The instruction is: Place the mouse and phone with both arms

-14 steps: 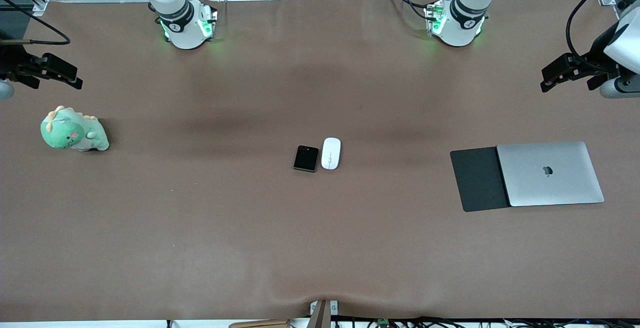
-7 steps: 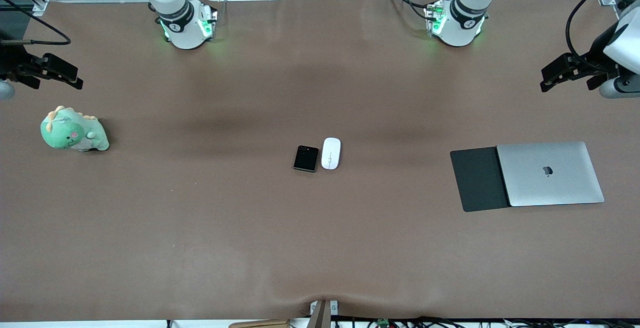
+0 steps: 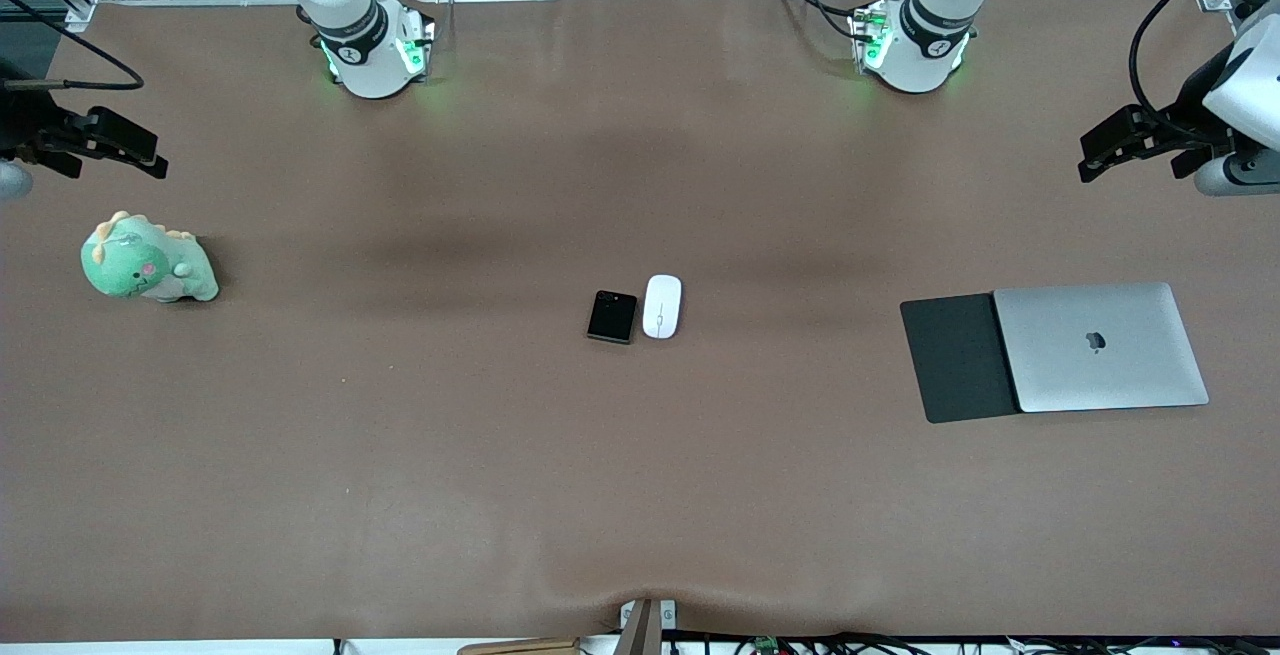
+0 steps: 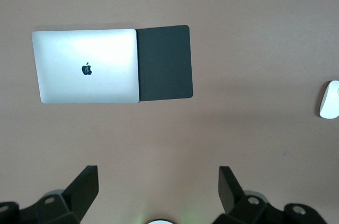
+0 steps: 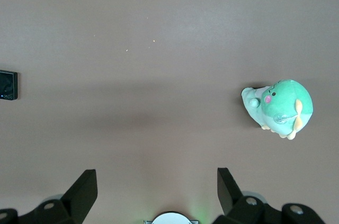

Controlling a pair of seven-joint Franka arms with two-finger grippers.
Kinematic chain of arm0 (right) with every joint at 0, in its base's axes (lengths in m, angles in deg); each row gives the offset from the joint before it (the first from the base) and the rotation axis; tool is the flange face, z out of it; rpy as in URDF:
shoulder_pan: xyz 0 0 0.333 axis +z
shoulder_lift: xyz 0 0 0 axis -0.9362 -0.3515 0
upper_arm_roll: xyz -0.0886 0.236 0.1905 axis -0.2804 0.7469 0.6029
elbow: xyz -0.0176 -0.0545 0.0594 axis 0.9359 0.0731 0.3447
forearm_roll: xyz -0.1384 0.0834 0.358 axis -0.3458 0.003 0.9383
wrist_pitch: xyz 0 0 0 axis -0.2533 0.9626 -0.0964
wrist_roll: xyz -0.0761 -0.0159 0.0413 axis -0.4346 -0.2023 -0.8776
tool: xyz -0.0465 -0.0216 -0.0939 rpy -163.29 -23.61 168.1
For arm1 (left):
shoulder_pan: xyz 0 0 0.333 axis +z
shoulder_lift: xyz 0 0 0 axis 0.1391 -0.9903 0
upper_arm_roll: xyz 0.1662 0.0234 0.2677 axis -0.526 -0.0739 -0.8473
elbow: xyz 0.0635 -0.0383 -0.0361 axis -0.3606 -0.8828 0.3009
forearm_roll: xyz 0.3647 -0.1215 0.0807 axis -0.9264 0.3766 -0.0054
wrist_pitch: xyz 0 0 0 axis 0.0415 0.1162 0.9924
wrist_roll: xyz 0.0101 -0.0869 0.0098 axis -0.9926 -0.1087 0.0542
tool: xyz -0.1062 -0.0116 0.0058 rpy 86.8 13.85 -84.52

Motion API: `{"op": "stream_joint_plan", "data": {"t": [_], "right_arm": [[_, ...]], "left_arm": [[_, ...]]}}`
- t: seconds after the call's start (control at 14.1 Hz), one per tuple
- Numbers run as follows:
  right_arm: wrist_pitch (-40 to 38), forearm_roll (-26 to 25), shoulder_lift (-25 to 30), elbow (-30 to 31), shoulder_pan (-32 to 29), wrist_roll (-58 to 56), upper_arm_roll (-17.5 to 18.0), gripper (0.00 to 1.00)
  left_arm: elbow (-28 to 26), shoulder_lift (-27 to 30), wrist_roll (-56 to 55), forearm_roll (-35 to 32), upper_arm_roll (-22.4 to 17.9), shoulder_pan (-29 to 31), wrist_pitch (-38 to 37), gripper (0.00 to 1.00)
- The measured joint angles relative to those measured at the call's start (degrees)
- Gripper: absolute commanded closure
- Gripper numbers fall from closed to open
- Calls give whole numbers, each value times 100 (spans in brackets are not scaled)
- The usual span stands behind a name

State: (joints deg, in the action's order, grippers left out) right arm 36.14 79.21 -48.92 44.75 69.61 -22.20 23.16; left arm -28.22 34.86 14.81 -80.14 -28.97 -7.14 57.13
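Note:
The white oval mouse (image 3: 662, 306) and the black phone (image 3: 612, 316) lie side by side at the table's middle, the phone toward the right arm's end. The mouse shows at the edge of the left wrist view (image 4: 329, 99), the phone at the edge of the right wrist view (image 5: 8, 84). My left gripper (image 3: 1135, 143) is open and empty, high over the left arm's end of the table; in its own view (image 4: 157, 184) the fingers stand wide apart. My right gripper (image 3: 112, 144) is open and empty over the right arm's end, its fingers also wide apart in its own view (image 5: 157, 187).
A closed silver laptop (image 3: 1099, 346) lies partly on a black mouse pad (image 3: 958, 357) toward the left arm's end; both show in the left wrist view, laptop (image 4: 87, 65) and pad (image 4: 165, 62). A green plush dinosaur (image 3: 146, 260) sits toward the right arm's end (image 5: 278, 106).
Both grippers have shifted very slightly; the mouse, phone and other things have not moved.

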Motion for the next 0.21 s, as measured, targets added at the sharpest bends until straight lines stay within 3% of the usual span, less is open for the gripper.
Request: {"op": "stream_joint_plan", "data": {"t": [0.21], "right_arm": [[23,-7,-10,0,0,0,-5,0]], "left_arm": [[0,-3,0,0,0,0,0,0]]}}
